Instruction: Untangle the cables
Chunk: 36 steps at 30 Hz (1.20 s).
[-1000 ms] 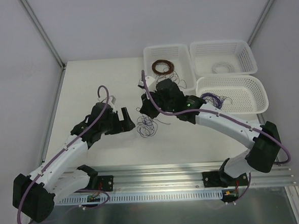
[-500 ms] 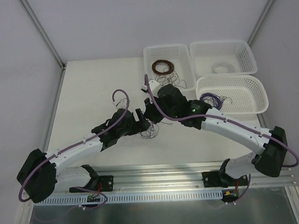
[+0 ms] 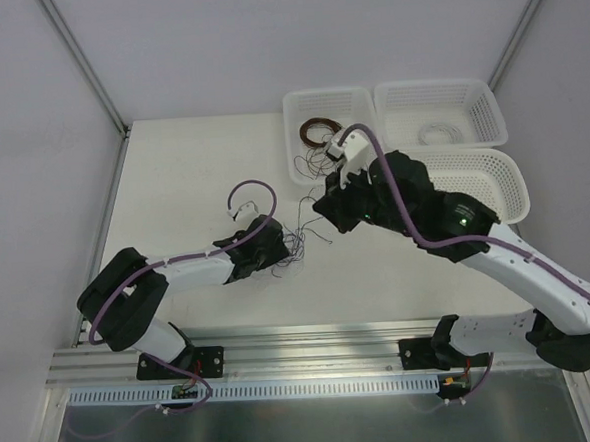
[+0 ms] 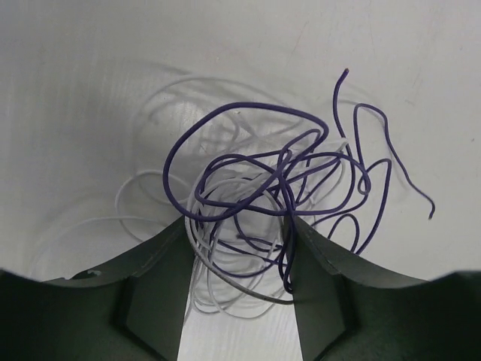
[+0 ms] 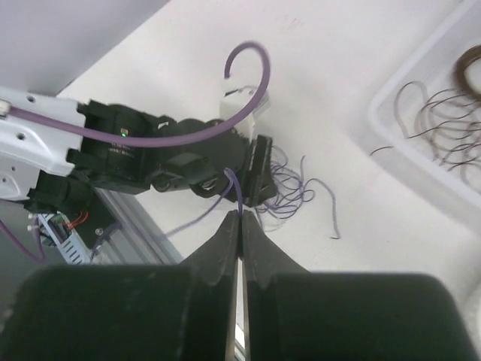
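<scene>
While the left claw (image 4: 237, 252) sits spread either side of the cables (image 4: 278, 173), halfway between the table (image 3: 192, 167) side edges, right claw (image 5: 240, 219) above, pinched tight on one purple strand (image 5: 235, 186).

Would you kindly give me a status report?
Left gripper: jaws open, straddling tangle of thin purple and white wires. Right gripper: jaws shut on one purple strand. Nothing blocking.

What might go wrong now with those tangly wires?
1. The right tool is pinched shut on one purple strand. Pulling on it may tighten the knot instead of freeing it.
2. The left tool sits open around the tangle, so the whole clump might lift along with the strand.
3. The strand is very thin and could slip out of the shut tool.
</scene>
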Tool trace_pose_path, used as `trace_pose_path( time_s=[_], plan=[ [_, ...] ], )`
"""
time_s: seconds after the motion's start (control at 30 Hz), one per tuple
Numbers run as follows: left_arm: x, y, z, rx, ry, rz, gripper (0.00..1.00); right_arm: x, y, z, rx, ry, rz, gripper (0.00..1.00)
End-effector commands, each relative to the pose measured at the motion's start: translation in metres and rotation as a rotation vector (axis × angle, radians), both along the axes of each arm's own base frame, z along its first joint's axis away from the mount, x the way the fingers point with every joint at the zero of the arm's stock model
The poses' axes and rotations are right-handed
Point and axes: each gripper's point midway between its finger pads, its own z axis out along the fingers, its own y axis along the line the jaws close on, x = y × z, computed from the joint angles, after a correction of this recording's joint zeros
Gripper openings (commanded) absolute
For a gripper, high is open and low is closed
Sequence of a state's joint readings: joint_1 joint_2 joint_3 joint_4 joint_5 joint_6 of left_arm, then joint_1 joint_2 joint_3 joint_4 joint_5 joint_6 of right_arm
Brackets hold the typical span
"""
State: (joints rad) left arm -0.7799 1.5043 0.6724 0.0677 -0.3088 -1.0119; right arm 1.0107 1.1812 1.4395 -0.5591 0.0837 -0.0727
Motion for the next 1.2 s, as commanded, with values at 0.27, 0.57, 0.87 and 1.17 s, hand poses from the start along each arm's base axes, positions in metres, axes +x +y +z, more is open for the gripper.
trace_pose_path(
  time_s=[0.27, 0.57, 0.87, 1.17],
  plan=[
    [0.007, 0.019, -0.003, 0.107, -0.001, 0.077, 0.48, 0.000, -0.150, 0.146, 0.030, -0.383, -0.349, 0.01],
    [0.005, 0.034, 0.016, 0.137, -0.024, 0.069, 0.54, 0.011, -0.220, 0.160, -0.093, -0.526, -0.610, 0.01],
    [0.005, 0.035, 0.089, 0.159, -0.146, -0.091, 0.85, 0.058, -0.256, 0.140, -0.212, -0.498, -0.836, 0.01],
    [-0.030, 0.029, 0.112, 0.039, -0.149, -0.232, 0.99, 0.140, -0.328, 0.082, -0.213, -0.313, -1.100, 0.01]
  ],
)
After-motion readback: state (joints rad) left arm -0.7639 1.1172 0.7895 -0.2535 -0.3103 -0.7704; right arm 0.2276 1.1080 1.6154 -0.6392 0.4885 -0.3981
